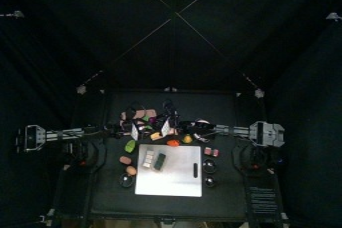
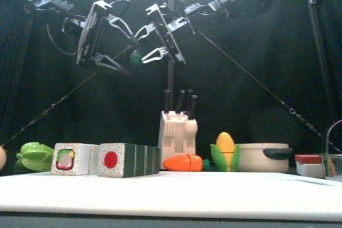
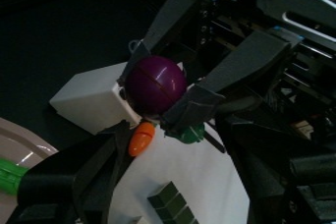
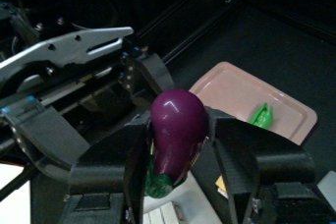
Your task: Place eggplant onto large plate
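Right wrist view gives the one eggplant [image 4: 178,120] best: glossy purple, plump and rounded at its free end, with a green stem at the other end, sunk between the jaws. The right gripper [image 4: 178,137] has it clamped, one jaw on each flank, standing fairly wide because of its girth. It is held in the air, off the plate and clear of the table. Beyond it lies the one large plate [image 4: 223,85], a rounded-square dish that looks pinkish here, with a single small green piece [image 4: 262,116] resting on it. The left wrist view meets the same eggplant end-on, as a round purple ball between the right arm's jaws. It also shows one white board [image 3: 92,95] below and one orange piece [image 3: 141,138] lying just beyond its far edge. The left gripper [image 3: 178,174] is spread as wide as it goes and holds nothing, facing the eggplant's tip. In the top view the two arms come in from 9 and 3 o'clock and meet near the table's middle, with the board toward 6 o'clock. The eggplant is just a small purple spot there. The front view alone shows the standing row: one green pepper [image 2: 36,155], two picture cubes [image 2: 74,158], one knife block [image 2: 178,132], one corn cob [image 2: 225,150] and one pot [image 2: 262,157], with both grippers high above them toward 11 o'clock.
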